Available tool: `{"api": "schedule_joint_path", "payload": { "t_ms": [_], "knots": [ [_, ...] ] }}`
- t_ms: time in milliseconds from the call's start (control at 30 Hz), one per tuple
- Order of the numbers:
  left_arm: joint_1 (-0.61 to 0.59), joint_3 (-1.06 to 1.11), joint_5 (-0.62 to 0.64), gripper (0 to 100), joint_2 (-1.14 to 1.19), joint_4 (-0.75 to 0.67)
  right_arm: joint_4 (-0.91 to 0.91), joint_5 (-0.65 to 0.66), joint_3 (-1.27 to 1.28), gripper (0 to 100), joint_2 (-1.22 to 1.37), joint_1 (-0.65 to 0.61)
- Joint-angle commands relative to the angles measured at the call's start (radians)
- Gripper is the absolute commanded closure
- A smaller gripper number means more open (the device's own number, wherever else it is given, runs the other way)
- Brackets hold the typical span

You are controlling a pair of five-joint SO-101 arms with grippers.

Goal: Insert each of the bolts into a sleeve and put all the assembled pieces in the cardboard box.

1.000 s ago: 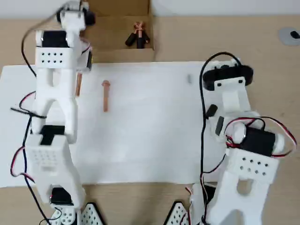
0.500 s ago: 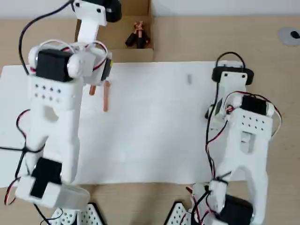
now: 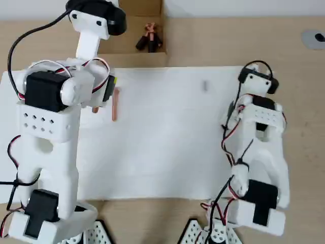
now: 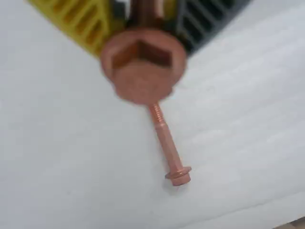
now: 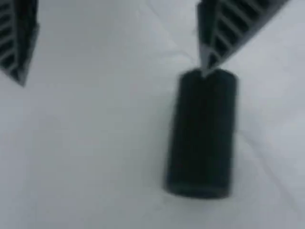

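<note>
My left gripper (image 4: 143, 16) is shut on a copper bolt (image 4: 143, 67), whose hex head faces the left wrist camera between a yellow finger (image 4: 81, 19) and a black one. In the high view that held bolt (image 3: 95, 109) pokes out under the left arm. A second copper bolt (image 4: 167, 145) (image 3: 115, 104) lies loose on the white sheet just beside it. My right gripper (image 5: 114, 74) is open low over the sheet, one fingertip (image 5: 209, 62) at the end of a black sleeve (image 5: 202, 133) lying flat. The cardboard box (image 3: 122, 53) at the back holds assembled pieces (image 3: 150, 41).
The white sheet (image 3: 167, 147) covers the middle of the wooden table. The left arm towers over its left side and the right arm (image 3: 259, 127) stretches along its right side. A small grey mark (image 3: 205, 85) sits on the sheet; a grey disc (image 3: 315, 36) lies far right.
The left arm has lifted and drawn back a little, carrying its bolt closer to the loose bolt. The right arm has unfolded and stretched toward the far side of the sheet.
</note>
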Motion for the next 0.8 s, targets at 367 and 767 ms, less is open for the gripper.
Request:
{"api": "schedule_joint_path", "payload": {
  "t_ms": [367,767],
  "knots": [
    [0.012,-0.002,0.002,99,-0.041,0.002,-0.080,-0.061,-0.226,72.5,0.202,-0.047],
    [0.003,-0.002,-0.002,99,-0.041,0.002,0.028,-0.063,-0.513,87.4,0.529,-0.007]
  ]
}}
